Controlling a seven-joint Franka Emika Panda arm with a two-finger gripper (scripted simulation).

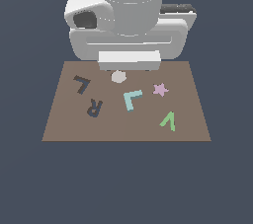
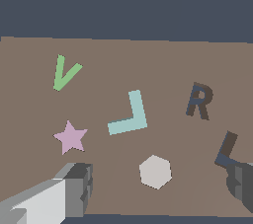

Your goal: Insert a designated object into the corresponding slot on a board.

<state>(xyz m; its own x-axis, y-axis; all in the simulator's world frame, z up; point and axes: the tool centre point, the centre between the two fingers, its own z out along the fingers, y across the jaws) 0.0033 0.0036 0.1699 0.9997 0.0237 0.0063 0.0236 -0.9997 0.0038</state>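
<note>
The light-teal L-shaped block [image 1: 131, 99] lies flat near the middle of the brown board [image 1: 123, 130]. It also shows in the wrist view [image 2: 129, 115]. The dark L-shaped slot [image 1: 81, 84] is at the board's far corner on the exterior view's left, and it also shows in the wrist view [image 2: 226, 150]. My gripper [image 2: 159, 184] is open and empty, with its fingers [image 2: 74, 188] spread wide. It hovers above the board's far edge, over a pale hexagon. In the exterior view the white hand [image 1: 129, 60] hides the fingers.
A dark R-shaped recess [image 1: 94, 107] [image 2: 199, 101] sits beside the L slot. A pink star [image 1: 160, 89] [image 2: 70, 136], a green V-shaped piece [image 1: 169, 120] [image 2: 64, 72] and a pale hexagon [image 1: 118, 76] [image 2: 155, 171] lie on the board.
</note>
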